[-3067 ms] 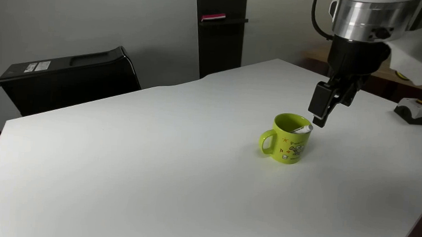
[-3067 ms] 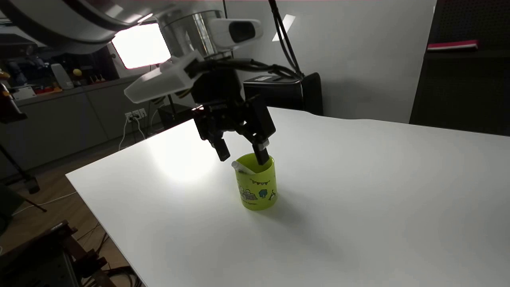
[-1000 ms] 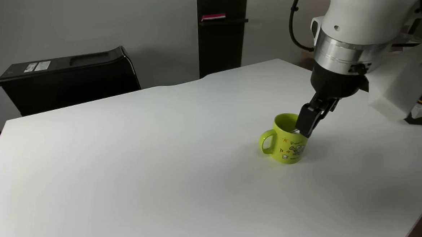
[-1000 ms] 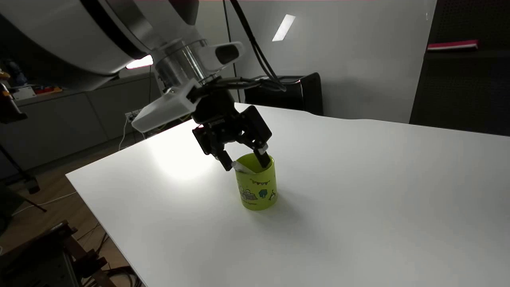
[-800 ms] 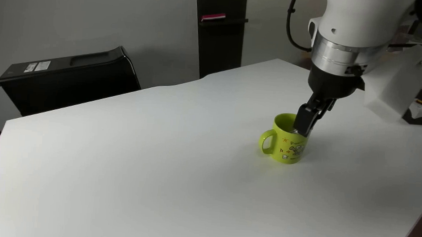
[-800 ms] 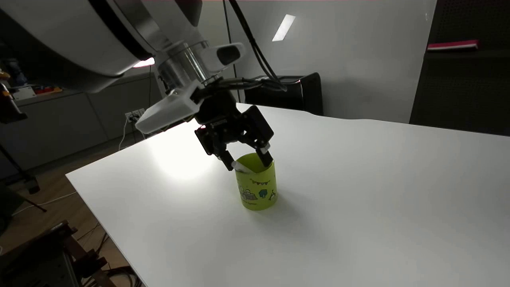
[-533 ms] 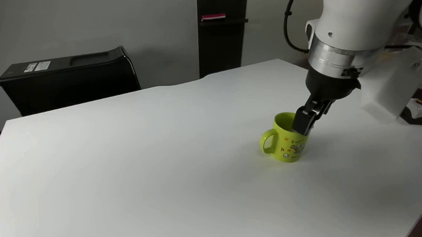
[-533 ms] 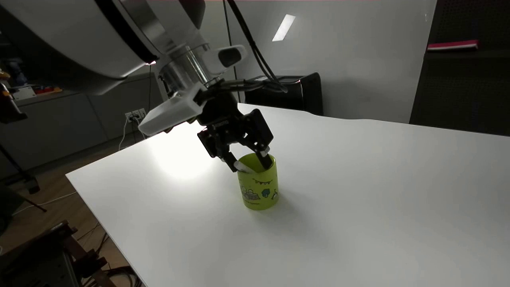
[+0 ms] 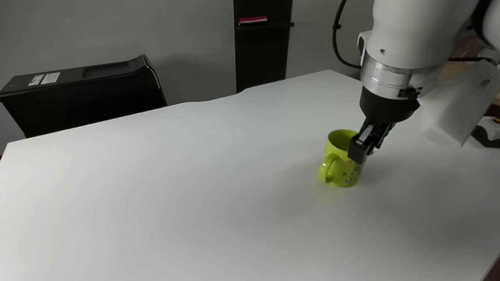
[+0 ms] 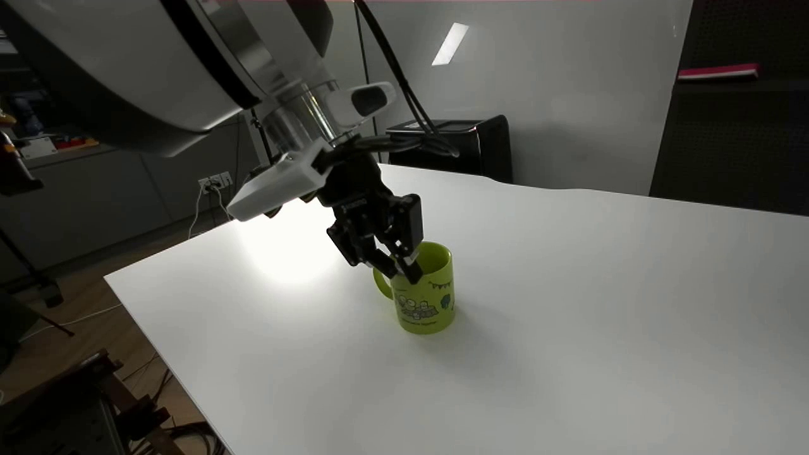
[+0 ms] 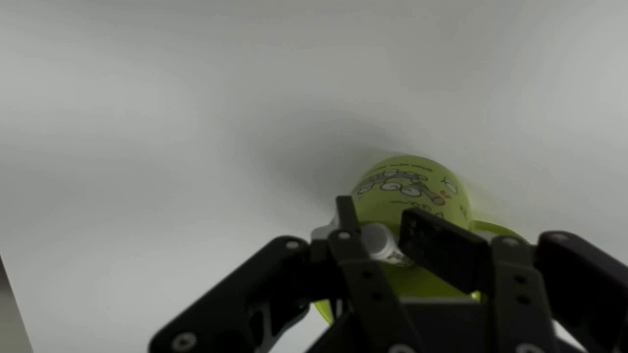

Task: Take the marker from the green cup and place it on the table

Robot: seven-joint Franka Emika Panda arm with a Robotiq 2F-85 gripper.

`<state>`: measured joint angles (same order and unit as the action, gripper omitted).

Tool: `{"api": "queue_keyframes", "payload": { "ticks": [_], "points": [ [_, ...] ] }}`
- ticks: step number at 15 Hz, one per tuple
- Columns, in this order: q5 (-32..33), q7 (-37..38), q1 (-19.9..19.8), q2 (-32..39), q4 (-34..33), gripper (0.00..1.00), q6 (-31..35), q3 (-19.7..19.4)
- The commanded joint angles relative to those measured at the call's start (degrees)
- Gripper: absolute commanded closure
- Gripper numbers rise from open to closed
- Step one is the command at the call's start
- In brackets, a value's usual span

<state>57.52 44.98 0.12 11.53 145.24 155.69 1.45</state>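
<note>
Closest to you in the wrist view, your end effector (image 11: 379, 215) is drawn in narrow, its two fingers (image 11: 441, 245) holding the marker (image 11: 377, 240) between them: you see its pale, rounded end wedged from both sides, leaning out across the rim of the green cup (image 11: 411, 191). How much of the marker sits inside, you cannot tell, because the fingers hide the rest. The cup stands upright right by your fingers, drawings printed around its side, and its handle (image 9: 324, 168) shows on the left in both exterior views. Under it spreads the plain white counter (image 9: 166, 187). Farther off, past the counter's edge in an exterior view, you have a black box-shaped unit (image 9: 85, 97) before a grey wall (image 9: 187, 34), then a dark panel (image 9: 261, 51) whose ledge (image 9: 279, 25) bears a red-and-white object (image 9: 253, 20).
</note>
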Motion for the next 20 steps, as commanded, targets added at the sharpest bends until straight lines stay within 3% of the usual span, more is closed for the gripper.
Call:
{"api": "queue_keyframes", "payload": {
  "ticks": [1, 9, 14, 18, 20],
  "points": [
    [1.99, 3.24, 0.91, 2.16, -2.23, 0.97, -2.11, -0.52],
    [1.47, 2.66, 1.02, -0.47, -5.94, 0.95, -3.92, -0.40],
    [-2.31, -0.25, 0.22, -0.94, -10.19, 0.95, -5.31, 0.06],
    [-10.47, -5.77, 1.12, -2.19, -12.77, 0.95, -7.40, -0.60],
    [-21.60, -16.17, -1.31, -3.36, -12.81, 0.95, -8.34, 2.27]
  ]
}}
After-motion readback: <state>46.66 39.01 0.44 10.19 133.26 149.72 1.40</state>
